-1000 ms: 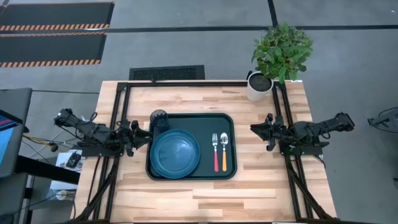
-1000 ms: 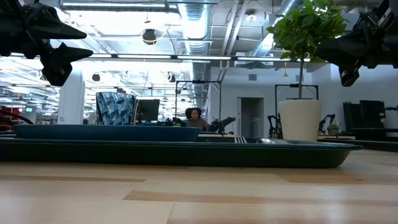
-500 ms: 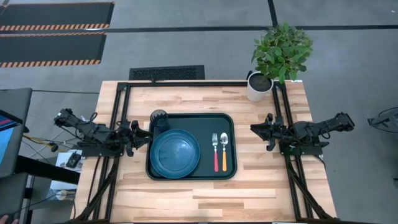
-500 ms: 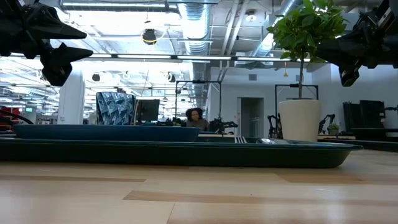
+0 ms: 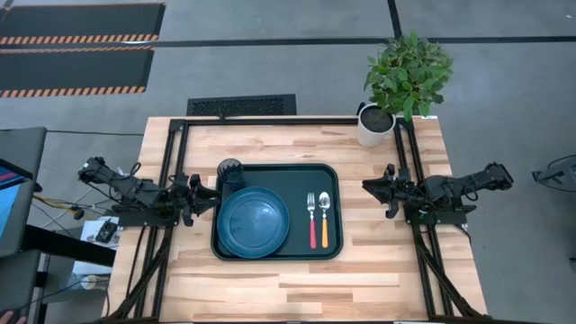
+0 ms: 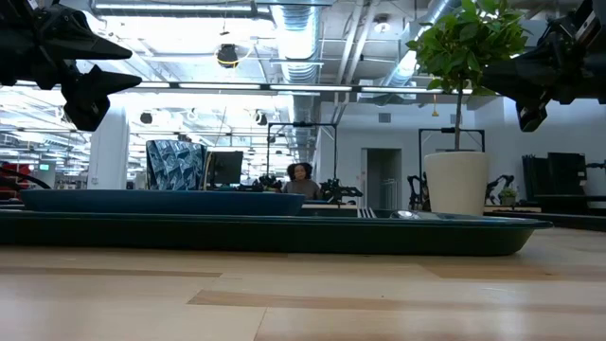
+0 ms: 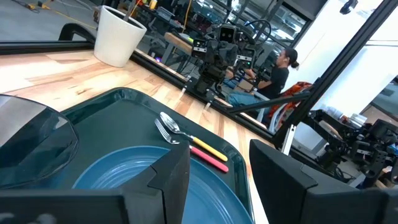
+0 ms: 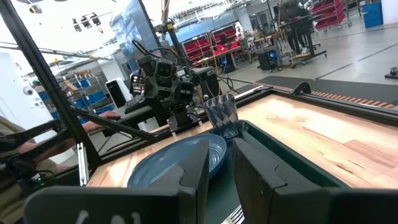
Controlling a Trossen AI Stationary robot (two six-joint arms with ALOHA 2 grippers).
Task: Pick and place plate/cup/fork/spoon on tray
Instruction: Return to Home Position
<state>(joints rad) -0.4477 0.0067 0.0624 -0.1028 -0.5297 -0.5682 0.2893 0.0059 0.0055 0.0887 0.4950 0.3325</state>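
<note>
The dark green tray (image 5: 331,180) lies in the middle of the table. On it the blue plate (image 5: 254,221) rests flat at the left. The grey cup (image 5: 230,171) stands upright in the tray's far left corner. The fork (image 5: 312,220) and the spoon (image 5: 325,219) lie side by side at the right, handles toward the near edge. My left gripper (image 5: 212,193) hovers open and empty beside the tray's left edge; its fingers frame the plate (image 7: 137,180) in the left wrist view. My right gripper (image 5: 367,186) hovers empty to the right of the tray, open by a small gap (image 8: 221,165).
A white pot with a green plant (image 5: 371,126) stands at the table's far right corner. Black frame rails run along the left, right and far sides of the table. Bare wood lies in front of the tray. A person sits in the room behind (image 6: 300,180).
</note>
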